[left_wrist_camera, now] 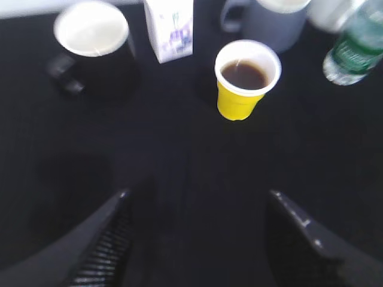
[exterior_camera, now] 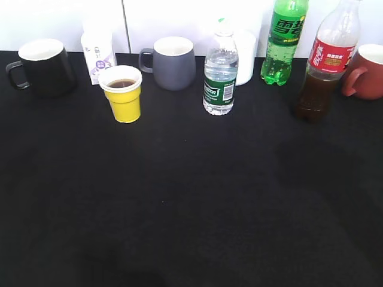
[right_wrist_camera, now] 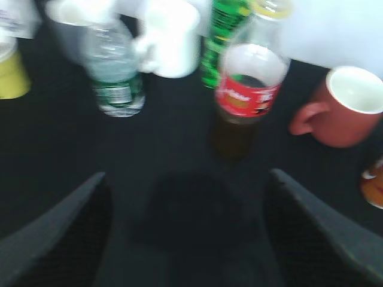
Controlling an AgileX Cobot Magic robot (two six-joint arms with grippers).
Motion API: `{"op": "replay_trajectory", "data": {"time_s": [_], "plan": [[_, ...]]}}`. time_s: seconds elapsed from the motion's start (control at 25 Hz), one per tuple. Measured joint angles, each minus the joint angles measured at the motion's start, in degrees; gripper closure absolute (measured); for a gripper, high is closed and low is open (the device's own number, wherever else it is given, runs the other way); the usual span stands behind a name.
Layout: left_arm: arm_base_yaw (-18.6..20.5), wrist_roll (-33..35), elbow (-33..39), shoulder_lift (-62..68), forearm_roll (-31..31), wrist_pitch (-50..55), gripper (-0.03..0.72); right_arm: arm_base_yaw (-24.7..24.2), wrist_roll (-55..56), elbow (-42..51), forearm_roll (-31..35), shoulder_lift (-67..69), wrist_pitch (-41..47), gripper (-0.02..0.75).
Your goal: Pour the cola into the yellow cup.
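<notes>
The cola bottle point(exterior_camera: 326, 63), clear with a red label and dark drink low inside, stands upright at the back right of the black table; it also shows in the right wrist view point(right_wrist_camera: 246, 89). The yellow cup point(exterior_camera: 124, 94) stands at the back left with dark brown drink inside; the left wrist view shows it too point(left_wrist_camera: 244, 81). My left gripper point(left_wrist_camera: 197, 200) is open and empty, well short of the cup. My right gripper point(right_wrist_camera: 188, 179) is open and empty, short of the cola. Neither gripper shows in the exterior view.
Along the back stand a black mug point(exterior_camera: 42, 66), a white carton point(exterior_camera: 97, 54), a grey mug point(exterior_camera: 172, 61), a small water bottle point(exterior_camera: 220, 75), a white mug point(right_wrist_camera: 170, 39), a green soda bottle point(exterior_camera: 284, 39) and a red mug point(exterior_camera: 366, 72). An orange thing point(right_wrist_camera: 374, 185) lies at the right wrist view's edge.
</notes>
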Motion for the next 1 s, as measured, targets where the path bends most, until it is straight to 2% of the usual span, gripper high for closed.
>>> {"op": "replay_trajectory", "data": {"time_s": [0.12, 0.24, 0.4, 0.52, 0.6, 0.76, 0.92, 1.0], "plan": [[0.0, 0.1, 8.7, -13.6, 0.0, 1.7, 0.183, 0.2, -0.1, 0.1, 0.1, -6.5, 9.7, 0.141], [0.0, 0.2, 16.9, -25.8, -0.7, 5.3, 0.19, 0.2, -0.1, 6.7, 2.1, -16.3, 14.7, 0.143], [0.0, 5.3, 21.4, -37.2, -1.8, 8.9, 0.196, 0.2, 0.1, 15.0, 3.8, -38.2, 22.1, 0.143], [-0.1, 6.0, 23.5, -38.8, -2.0, 11.3, 0.196, 0.2, 2.1, 18.3, 2.7, -49.3, 26.6, 0.143], [-0.2, 6.2, 24.3, -38.8, -2.2, 12.3, 0.196, 0.1, 4.8, 19.0, -0.2, -49.5, 28.5, 0.143], [-0.3, 6.2, 24.4, -38.9, -2.3, 12.5, 0.201, 0.1, 12.3, 20.1, -7.4, -49.5, 27.0, 0.143], [-0.3, 6.3, 24.4, -38.9, -2.4, 12.5, 0.23, 0.1, 12.4, 21.0, -7.2, -49.7, 24.9, 0.143], [-0.3, 6.3, 24.4, -38.9, -2.4, 12.5, 0.246, 0.1, 9.3, 21.0, -5.0, -49.7, 24.6, 0.143]]}}
